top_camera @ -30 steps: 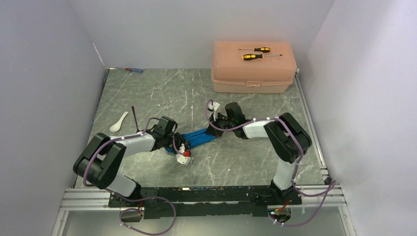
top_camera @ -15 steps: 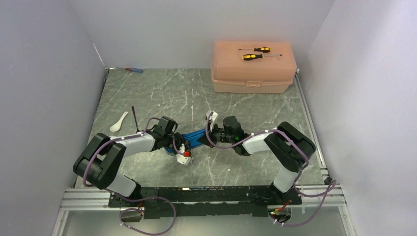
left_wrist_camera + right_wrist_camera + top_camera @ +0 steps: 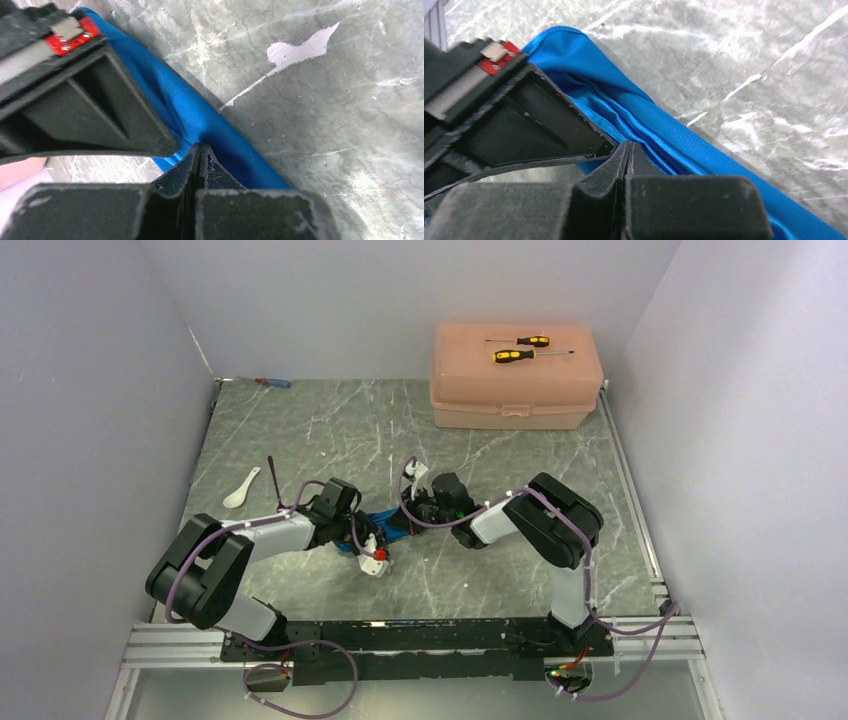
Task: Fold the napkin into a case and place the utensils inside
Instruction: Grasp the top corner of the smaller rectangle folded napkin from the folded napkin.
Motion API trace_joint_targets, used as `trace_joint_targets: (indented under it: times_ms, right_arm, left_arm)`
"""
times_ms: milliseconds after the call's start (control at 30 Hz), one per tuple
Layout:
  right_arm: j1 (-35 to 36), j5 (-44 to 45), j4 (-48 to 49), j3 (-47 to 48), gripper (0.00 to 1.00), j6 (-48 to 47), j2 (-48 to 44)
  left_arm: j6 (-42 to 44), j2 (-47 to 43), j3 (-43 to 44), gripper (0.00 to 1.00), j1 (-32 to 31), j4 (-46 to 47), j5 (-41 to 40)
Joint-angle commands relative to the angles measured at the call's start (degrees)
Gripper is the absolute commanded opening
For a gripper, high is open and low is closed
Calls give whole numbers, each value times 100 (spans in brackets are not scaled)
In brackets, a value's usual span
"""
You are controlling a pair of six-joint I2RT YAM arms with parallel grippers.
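Folding is sitting at an early stage, by my reading: the napkin (image 3: 386, 523) is bunching into a narrow blue strip between the two grippers rather than lying as a flat pouch, so no case is showing yet. The left gripper (image 3: 197, 153) is clamping its jaws tight on one end of the cloth, which is running away ahead of its fingertips. The right gripper (image 3: 628, 150) is pinching the other end the same way, with creased folds gathering just ahead of its tips. The two grippers are working close to each other.

The fork (image 3: 272, 480) and the spoon (image 3: 241, 489) are lying on the table (image 3: 330, 430) out beyond the left gripper, apart from the cloth, so both are waiting to be lifted and slid in. Well beyond the right gripper, the peach box (image 3: 515, 390) is carrying two yellow-handled screwdrivers (image 3: 512, 356). A small screwdriver (image 3: 270, 382) is lying far past the left gripper. None of these is crowding the fold; the arms are mostly crowding each other.
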Motion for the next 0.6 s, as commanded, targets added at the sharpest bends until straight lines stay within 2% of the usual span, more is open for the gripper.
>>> trace_joint_targets:
  times_ms: [0,233,467,567]
  right_arm:
    - [42,135,-69,159,0,309,275]
    - [61,330,-300,211,0,299,472]
    - [264,934,-643,223,0,28,325]
    - [314,1072,-691,232,0,-11,252]
  left_arm:
    - [-451,-163,-145,3,-71,-446,-219]
    - [-989,-701,135,3,-195,-882,-503]
    - [-2044,-1357,820,3,-197,-2301,-863]
    - [-1931,-1731,542,3,-178,-2669,-1031]
